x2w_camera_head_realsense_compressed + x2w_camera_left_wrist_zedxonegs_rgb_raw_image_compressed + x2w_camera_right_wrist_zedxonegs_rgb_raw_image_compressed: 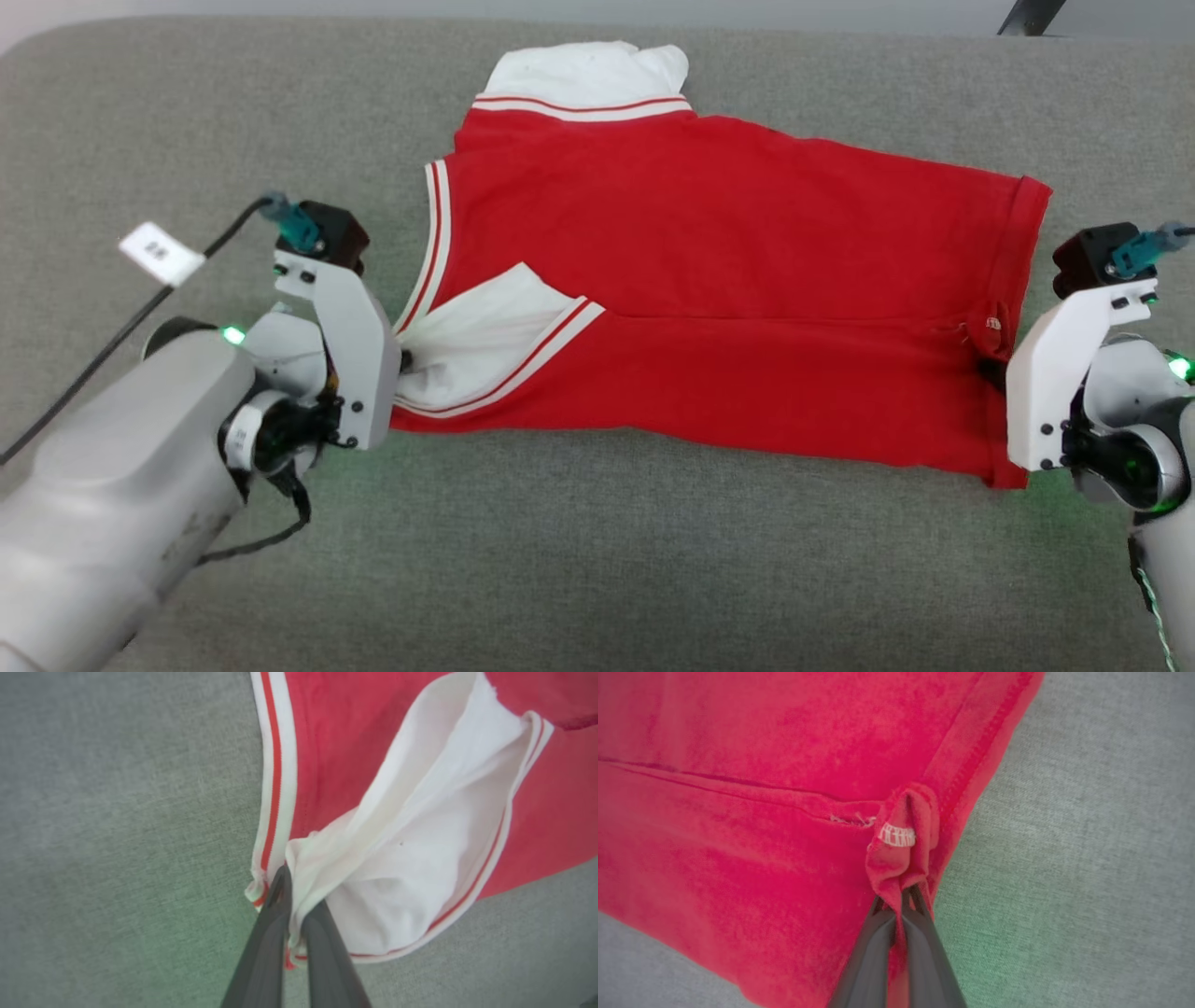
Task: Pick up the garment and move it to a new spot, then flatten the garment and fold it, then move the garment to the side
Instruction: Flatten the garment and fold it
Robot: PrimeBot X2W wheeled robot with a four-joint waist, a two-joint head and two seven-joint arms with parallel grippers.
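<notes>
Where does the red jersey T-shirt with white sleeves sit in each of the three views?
Head view: the red jersey T-shirt lies across the centre.
Left wrist view: upper right, its white sleeve pinched by the left gripper.
Right wrist view: left and centre, hem pinched by the right gripper.
Shared landmark: grey fabric surface.

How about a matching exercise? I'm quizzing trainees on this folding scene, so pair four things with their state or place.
Things:
1. left gripper
2. right gripper
3. white tag
4. grey fabric surface

States or places:
a. shut on the garment's red hem
b. fixed to a black cable
c. lying under the garment
d. shut on a white sleeve

Pairs: 1-d, 2-a, 3-b, 4-c
</notes>
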